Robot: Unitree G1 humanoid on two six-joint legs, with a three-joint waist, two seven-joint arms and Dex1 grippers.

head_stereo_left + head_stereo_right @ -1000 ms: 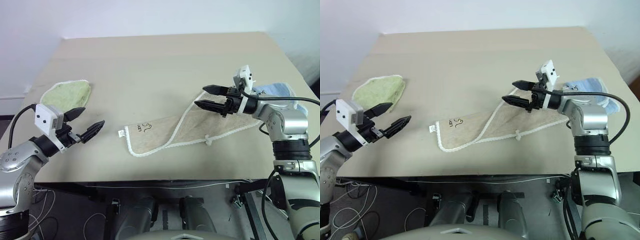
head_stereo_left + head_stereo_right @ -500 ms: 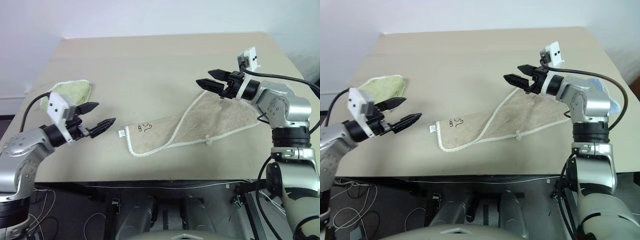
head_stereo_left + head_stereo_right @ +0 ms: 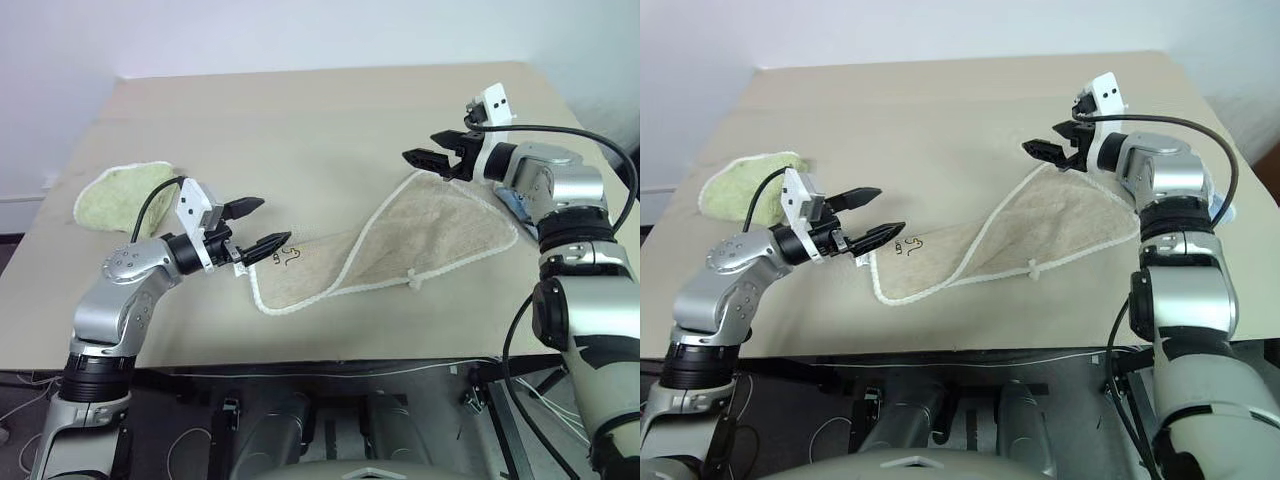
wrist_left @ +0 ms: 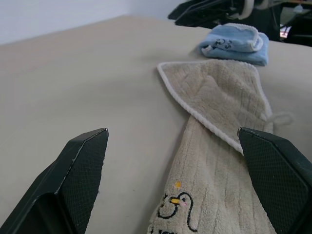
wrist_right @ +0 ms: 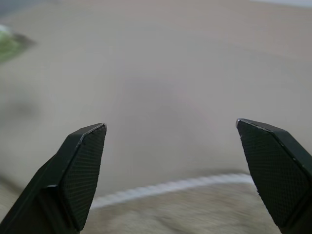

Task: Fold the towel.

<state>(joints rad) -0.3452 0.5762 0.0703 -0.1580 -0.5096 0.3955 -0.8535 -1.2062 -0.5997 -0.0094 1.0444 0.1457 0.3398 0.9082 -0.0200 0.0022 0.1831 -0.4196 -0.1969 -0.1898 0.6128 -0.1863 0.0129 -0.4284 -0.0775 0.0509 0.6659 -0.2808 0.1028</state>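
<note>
I see the towel (image 3: pixel 400 245) lying twisted on the table (image 3: pixel 300 120). My left gripper (image 3: pixel 256 226), fingers spread, hovers at its nine o'clock end; my right gripper (image 3: pixel 428 150), also spread, hovers at one o'clock.

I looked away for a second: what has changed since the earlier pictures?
Both open pincers moved: the left pincer swung in to the towel's logo corner, and the right pincer advanced to above its far corner. Nothing grasped. The towel and the green towel stayed put.
</note>
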